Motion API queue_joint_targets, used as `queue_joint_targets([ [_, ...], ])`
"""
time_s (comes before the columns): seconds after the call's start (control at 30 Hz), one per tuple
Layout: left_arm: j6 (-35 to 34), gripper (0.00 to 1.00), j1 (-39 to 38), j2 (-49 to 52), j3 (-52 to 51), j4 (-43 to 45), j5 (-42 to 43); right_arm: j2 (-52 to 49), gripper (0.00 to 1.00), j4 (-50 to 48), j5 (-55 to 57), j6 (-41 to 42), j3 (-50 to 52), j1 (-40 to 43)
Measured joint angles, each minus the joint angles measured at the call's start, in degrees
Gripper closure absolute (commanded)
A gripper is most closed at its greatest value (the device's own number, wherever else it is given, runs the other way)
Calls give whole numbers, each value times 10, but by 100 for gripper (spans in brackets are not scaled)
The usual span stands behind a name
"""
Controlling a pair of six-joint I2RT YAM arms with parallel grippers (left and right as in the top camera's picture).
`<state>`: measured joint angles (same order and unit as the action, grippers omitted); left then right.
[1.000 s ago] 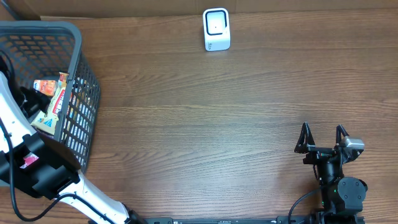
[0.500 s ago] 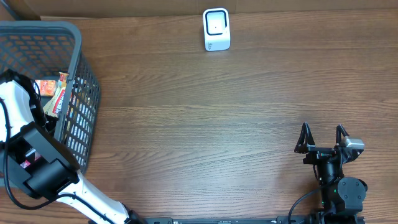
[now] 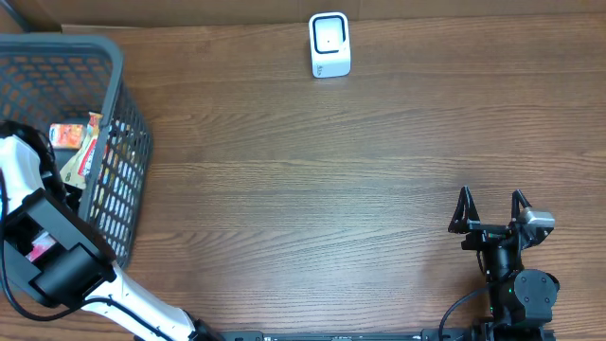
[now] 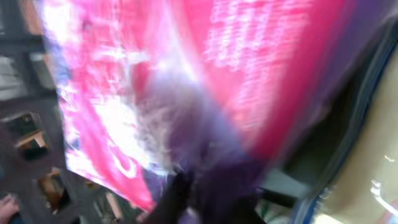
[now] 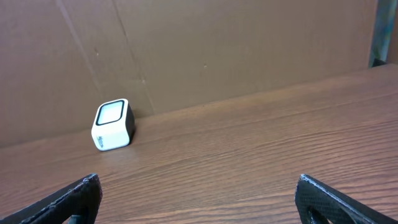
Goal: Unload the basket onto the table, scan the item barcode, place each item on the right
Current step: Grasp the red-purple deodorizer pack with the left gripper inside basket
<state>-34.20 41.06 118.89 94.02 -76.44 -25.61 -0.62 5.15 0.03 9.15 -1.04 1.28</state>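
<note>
Your left arm [image 3: 24, 180] is down in the basket [image 3: 121, 85] — its jaws can't be told behind a blurred pink packet [image 4: 249, 74]; the right gripper [image 3: 490, 195] has jaws apart.

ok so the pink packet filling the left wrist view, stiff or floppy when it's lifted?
Probably floppy: the pink packet shows glossy, uneven glare like thin film, though the view is blurred. That sheen suggests it may be slippery. It appears to sit inside the mesh basket, so a limp edge could snag on the way out.
</note>
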Motion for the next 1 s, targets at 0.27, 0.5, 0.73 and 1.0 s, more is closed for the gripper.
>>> queue_joint_targets([
  [0.27, 0, 96, 7, 0, -2, -36, -4, 0, 0, 0, 0, 0, 0, 0],
  [0.5, 11, 96, 7, 0, 177, -155, 12, 0, 0, 0, 0, 0, 0, 0],
  [0.73, 76, 70, -2, -3, 370, -201, 96, 0, 0, 0, -1, 0, 0, 0],
  [1.0, 102, 3, -31, -6, 353, -183, 108, 0, 0, 0, 0, 0, 0, 0],
])
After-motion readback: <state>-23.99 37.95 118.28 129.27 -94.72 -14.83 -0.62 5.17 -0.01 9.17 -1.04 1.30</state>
